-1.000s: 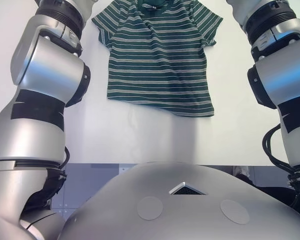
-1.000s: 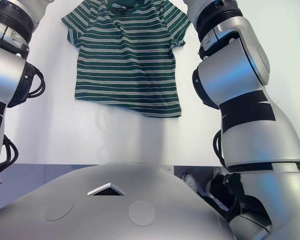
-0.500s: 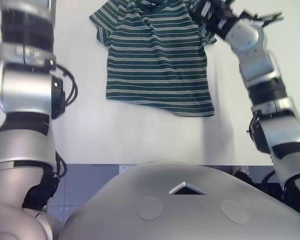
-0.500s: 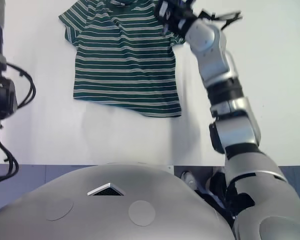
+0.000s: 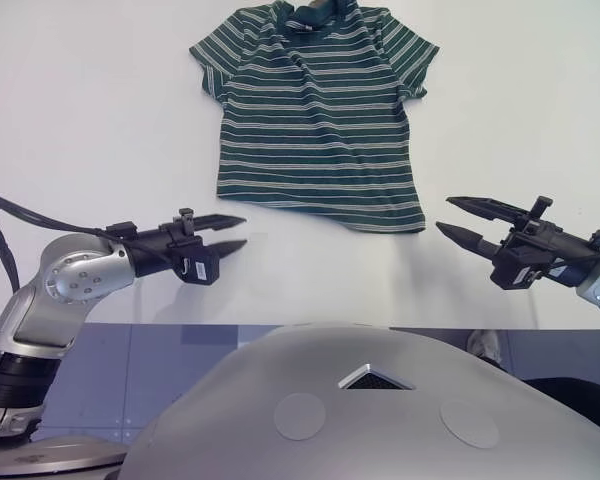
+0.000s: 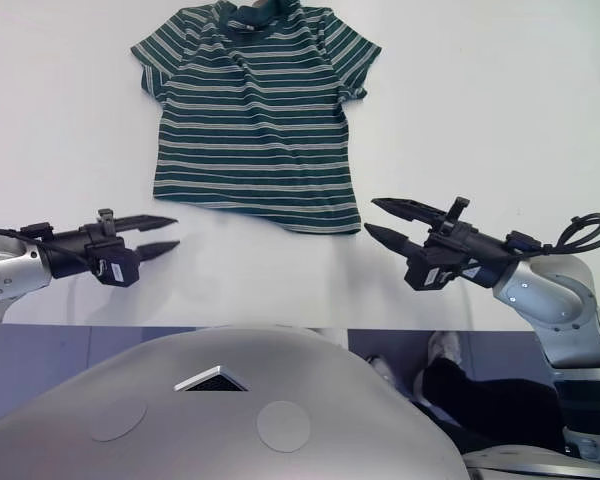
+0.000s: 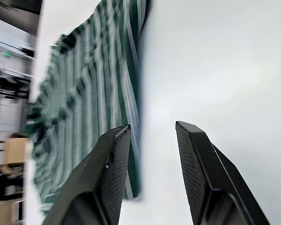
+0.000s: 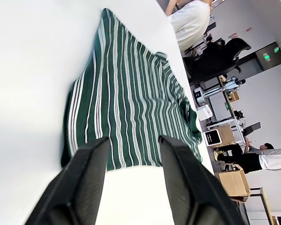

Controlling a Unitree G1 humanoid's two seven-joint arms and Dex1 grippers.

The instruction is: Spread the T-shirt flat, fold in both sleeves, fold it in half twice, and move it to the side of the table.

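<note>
Left gripper (image 5: 242,230) hovers low over the white table (image 5: 90,120) near its front edge, its two fingers spread, pointing toward the shirt. Green striped T-shirt (image 5: 315,120) lies spread flat at the table's far middle, sleeves out, its hem apparently slightly rumpled. Right gripper (image 5: 444,213) hangs near the hem's right corner, fingers likewise spread apart.

We find wide table (image 5: 90,130) surface on either side of the T-shirt (image 5: 315,120) and before its near hem, where the left end effector (image 5: 242,230) and right end effector (image 5: 444,213) hover with open passage to the cloth.
</note>
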